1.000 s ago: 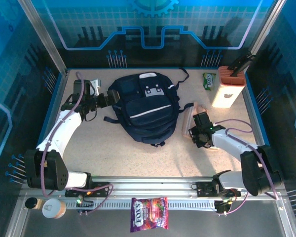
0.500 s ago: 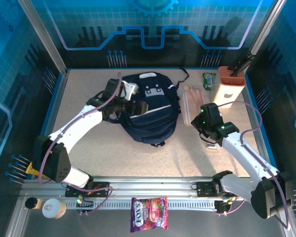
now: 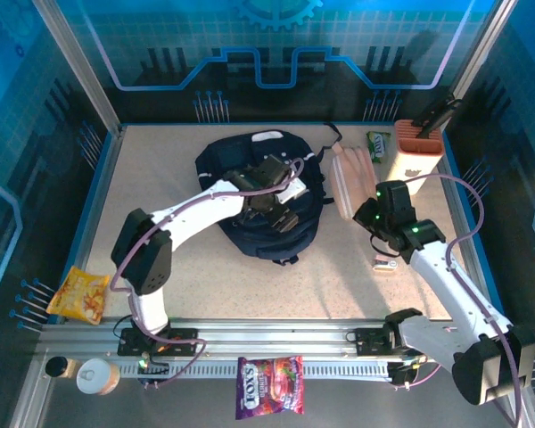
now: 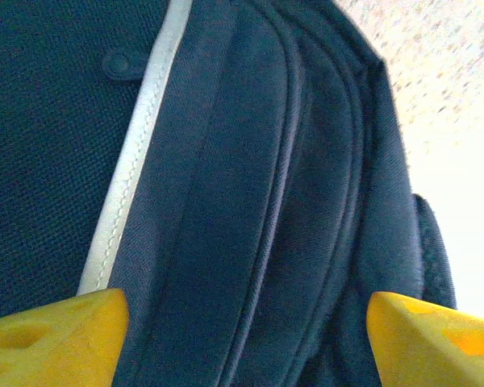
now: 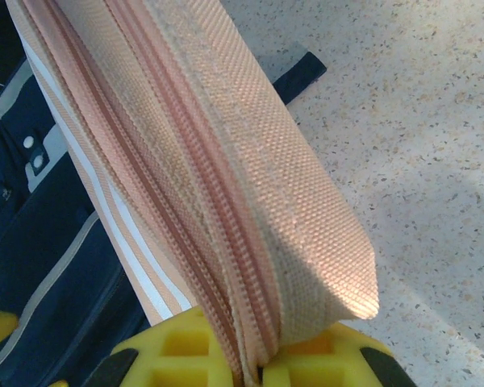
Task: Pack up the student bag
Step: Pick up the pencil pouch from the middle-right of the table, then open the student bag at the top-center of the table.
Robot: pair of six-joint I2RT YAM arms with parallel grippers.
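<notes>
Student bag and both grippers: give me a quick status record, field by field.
student bag: lying flat mid-table, no open compartment seen
left gripper: open, fingers either side of the bag's front seams
right gripper: shut on the end of the peach zip pouch
pouch position: by the bag's right side, not inside

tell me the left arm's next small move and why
Probably lower the left gripper and pinch at the zip seams of the student bag. Its open jaws hover just above those closed seams, while the right gripper holds the peach pouch beside the bag, and no opening is visible to put it in.
</notes>
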